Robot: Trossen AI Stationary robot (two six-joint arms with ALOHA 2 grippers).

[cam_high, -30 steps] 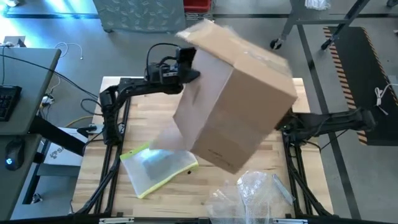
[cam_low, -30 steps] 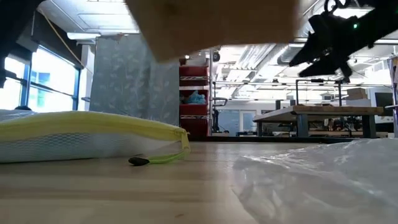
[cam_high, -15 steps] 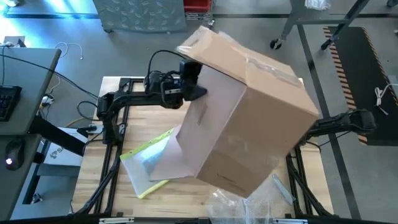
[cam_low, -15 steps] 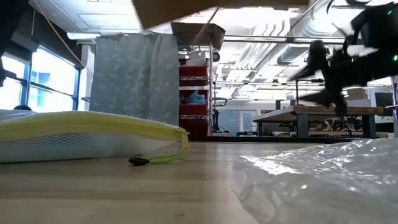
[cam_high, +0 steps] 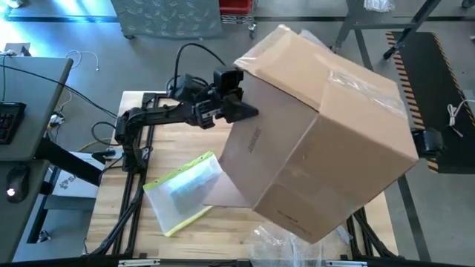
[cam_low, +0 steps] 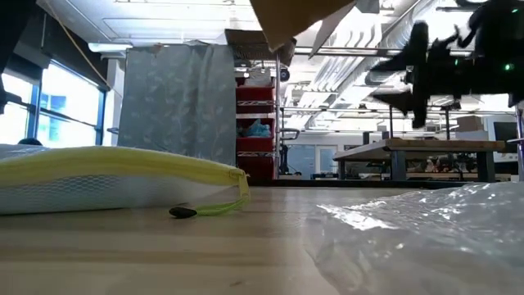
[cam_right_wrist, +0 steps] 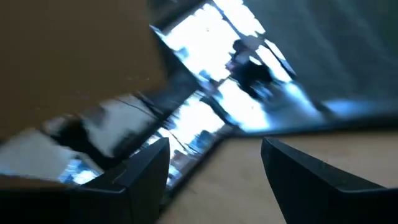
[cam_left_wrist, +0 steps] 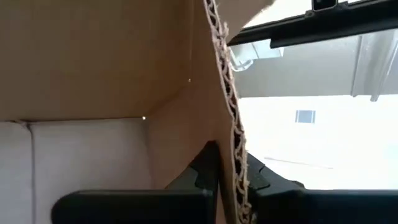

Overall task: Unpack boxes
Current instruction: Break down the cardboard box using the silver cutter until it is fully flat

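The big brown cardboard box hangs tilted above the table and fills the middle and right of the high view. Its lower edge shows at the top of the low view. My left gripper is shut on the box's left side, by its open end. My right gripper is open with nothing between its fingers. It stands under the box, hidden from the high view, where only its arm shows. In the low view it is the dark shape at the right. My left gripper pinches a cut corrugated edge of the box's wall, one finger inside the box and one outside. The fingers come from the table's left, slanting upward. The box is lifted clear of the table and tilted, with a loose flap hanging below.
A flat clear sleeve with a yellow edge lies on the wooden table at the near left, also seen in the low view. Crinkly clear plastic film lies at the near right, close to the low camera.
My left gripper has risen and gone toward the table's right edge, still shut on the box. The box has swung up and to the right with it, and its hanging flap still hides part of the yellow-edged sleeve. My right gripper has turned under the box.
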